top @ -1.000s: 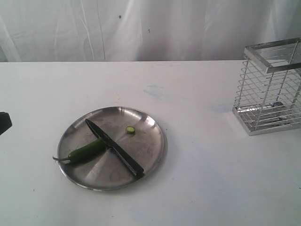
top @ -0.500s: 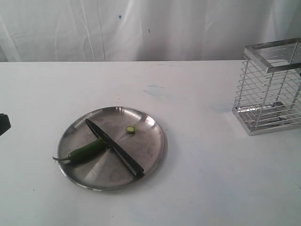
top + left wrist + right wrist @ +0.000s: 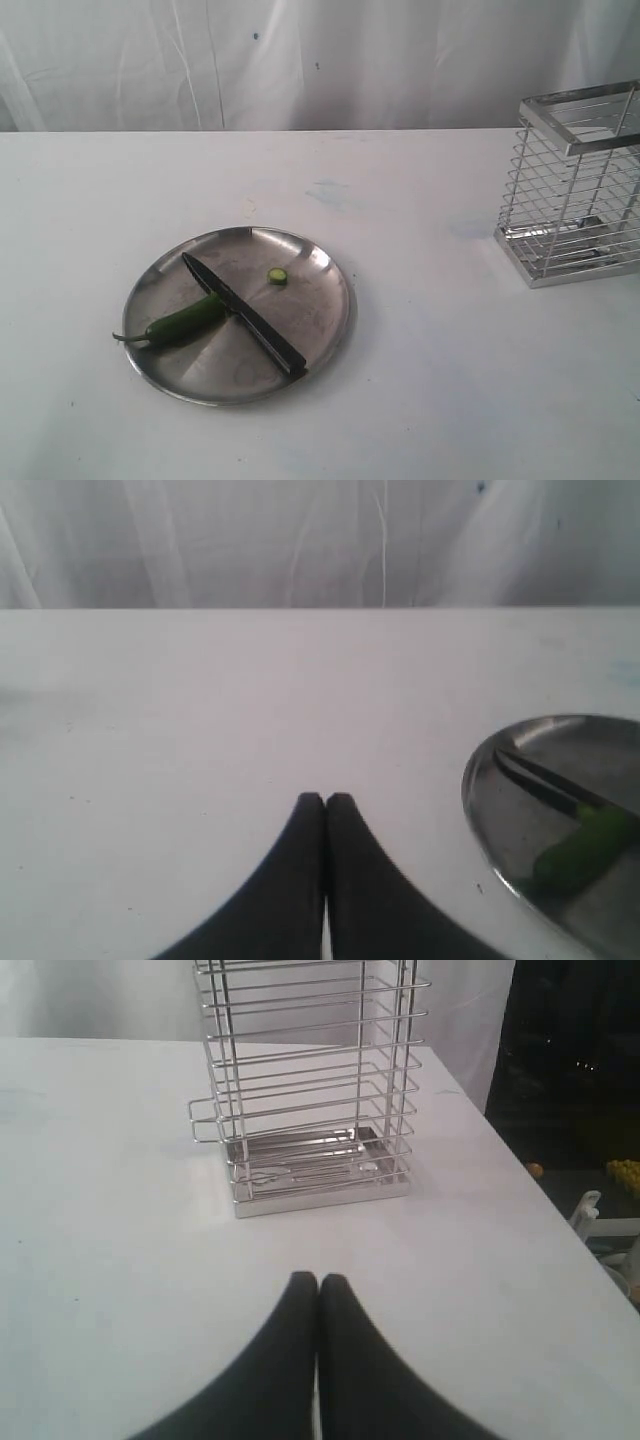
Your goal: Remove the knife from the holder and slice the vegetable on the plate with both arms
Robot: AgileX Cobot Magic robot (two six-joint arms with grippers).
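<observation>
Toward the surface's (image 3: 430, 380) left edge, your knife (image 3: 243, 313) lay diagonally on the plate (image 3: 312, 300), blade crossing the vegetable (image 3: 185, 320), w/ a cut slice (image 3: 277, 276) nearby. Holder (image 3: 570, 190) stood at the right edge. Your L claw (image 3: 325, 800) & R claw (image 3: 318, 1280) were pressed together, gripping nothing.

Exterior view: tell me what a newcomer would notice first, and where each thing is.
The dark knife lies diagonally across the steel plate, left of the middle of the table. Its blade meets one end of the green vegetable, and a small cut slice sits apart, farther back on the plate. At the right edge stands the wire holder, with no knife in it.
</observation>
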